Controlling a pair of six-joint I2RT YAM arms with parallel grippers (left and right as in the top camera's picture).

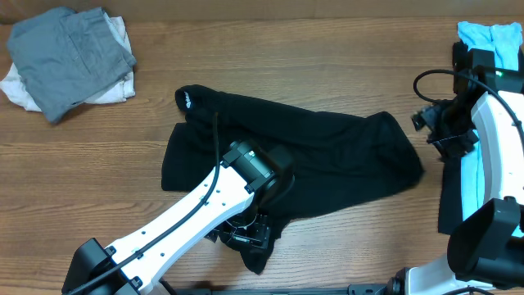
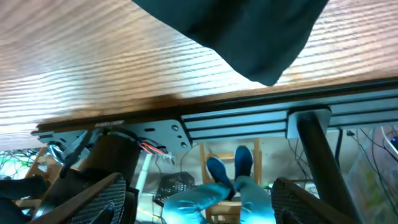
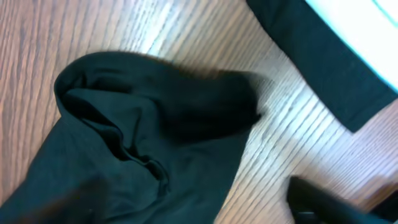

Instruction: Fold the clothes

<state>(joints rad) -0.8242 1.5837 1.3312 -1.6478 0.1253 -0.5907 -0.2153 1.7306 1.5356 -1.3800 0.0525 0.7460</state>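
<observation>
The black T-shirt lay crumpled and unfolded across the middle of the frame, its neck with a small white label toward the upper left and one corner trailing to the lower edge beneath the left arm. A grey and white pile sat in the upper left corner and a light-blue shirt in the upper right. The left wrist view alone showed the left claw wide, its fingers far apart with nothing between them, and a corner of the T-shirt at the top. The right wrist view showed a rumpled opening of the shirt close up and a second dark cloth at upper right. Both fingers of the right claw showed there, wide apart. The wooden table had a metal rail and loose wires at its edge.
</observation>
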